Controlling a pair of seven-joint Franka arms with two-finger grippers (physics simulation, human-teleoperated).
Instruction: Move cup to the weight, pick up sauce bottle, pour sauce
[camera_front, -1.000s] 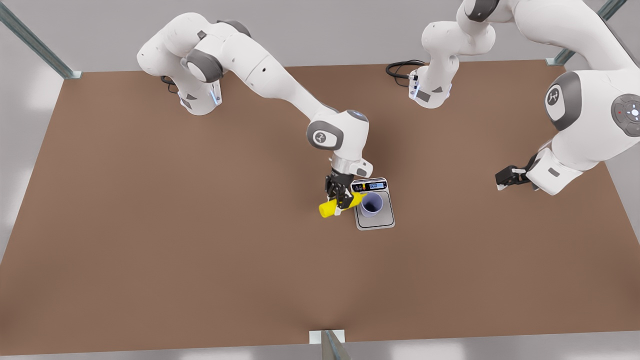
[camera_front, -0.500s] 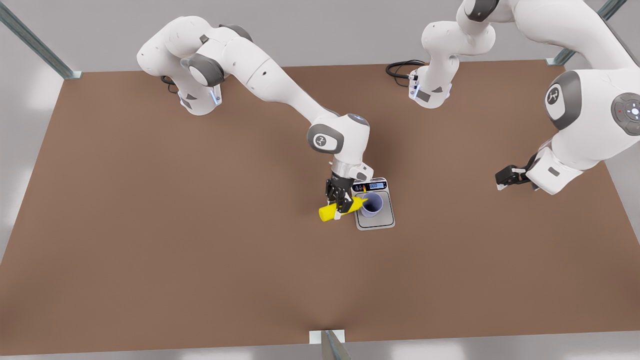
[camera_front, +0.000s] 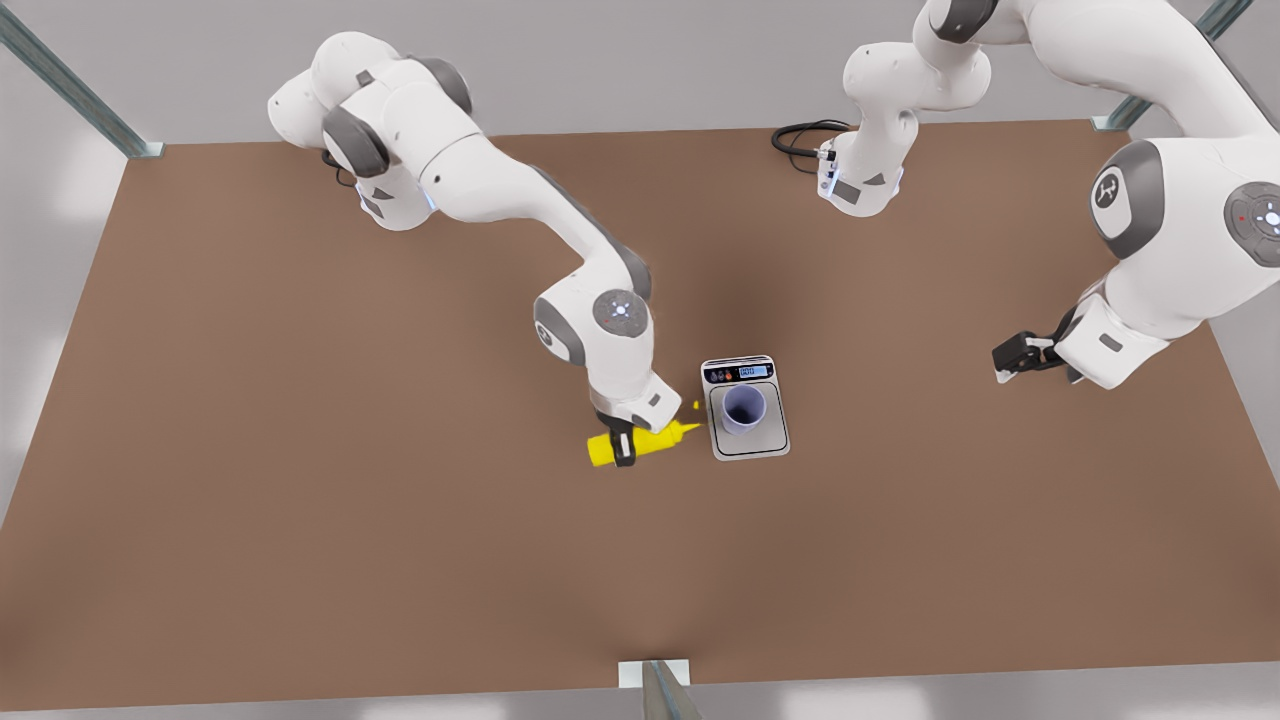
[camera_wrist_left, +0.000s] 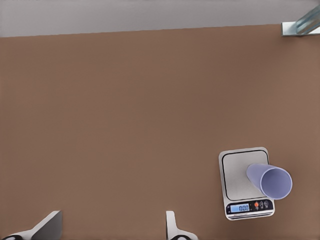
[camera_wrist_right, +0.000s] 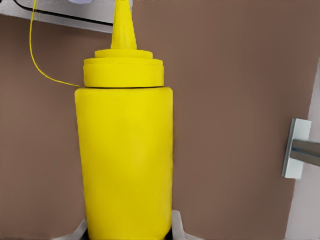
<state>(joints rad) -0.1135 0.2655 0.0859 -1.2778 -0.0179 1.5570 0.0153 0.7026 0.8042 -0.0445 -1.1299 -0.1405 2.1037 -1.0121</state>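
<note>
Back from the cup (camera_front: 743, 408), your right gripper (camera_front: 622, 450) clamps the plain yellow sauce bottle (camera_front: 640, 444), nozzle at three o'clock; left gripper (camera_front: 1005, 358) waits with jaws apart; weight (camera_front: 748, 440) reads 0.00.

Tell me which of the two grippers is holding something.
The right gripper, at the table's middle, is shut on the sauce bottle beside the weight. The left gripper waits open, holding nothing.

**Camera placement across the three views**

The brown rectangular tabletop (camera_front: 300, 450) is seen from high above in the front view, looking steeply down, with both arm bases at the far edge. The left wrist view is taken from well above the table, facing down, and the small silver-grey digital scale (camera_wrist_left: 240, 172) is shared with the front view (camera_front: 760, 440). The right wrist view is set very close along the bright yellow squeeze bottle (camera_wrist_right: 125, 165), also seen from the front (camera_front: 640, 443).
</note>
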